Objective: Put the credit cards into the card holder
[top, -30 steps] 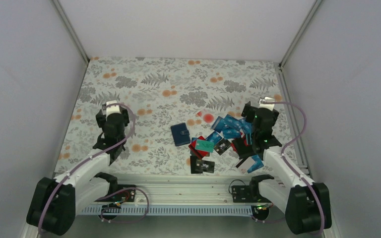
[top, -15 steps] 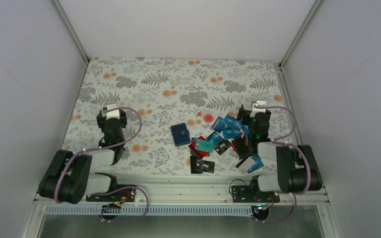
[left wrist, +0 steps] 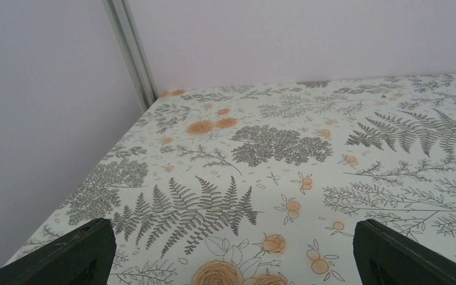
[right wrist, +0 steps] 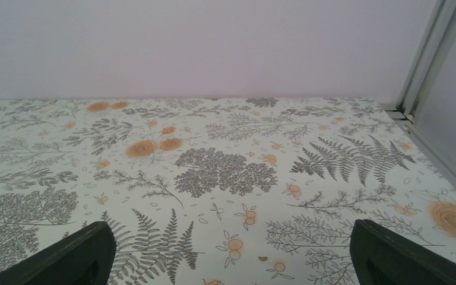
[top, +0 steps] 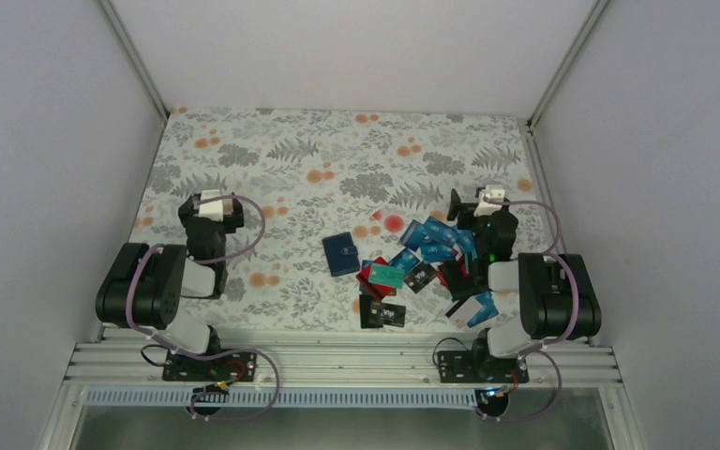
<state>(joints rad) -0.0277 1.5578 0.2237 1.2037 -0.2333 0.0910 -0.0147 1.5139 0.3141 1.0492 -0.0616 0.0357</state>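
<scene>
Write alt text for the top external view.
Scattered colourful credit cards lie on a floral-patterned table, a navy card holder just left of them. The left arm and the right arm sit folded at the near edge.

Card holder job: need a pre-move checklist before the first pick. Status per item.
1. Left pincer open and empty: ok.
2. Right pincer open and empty: ok.
3. Card holder uncovered, lying left of the pile: ok.
4. Card holder open to take a card: cannot tell, too small in the top view.
5. Credit cards separated for a single pick: not ok, they overlap in a heap.
6. Target seen by a wrist camera: not ok, both show only the tablecloth.
</scene>
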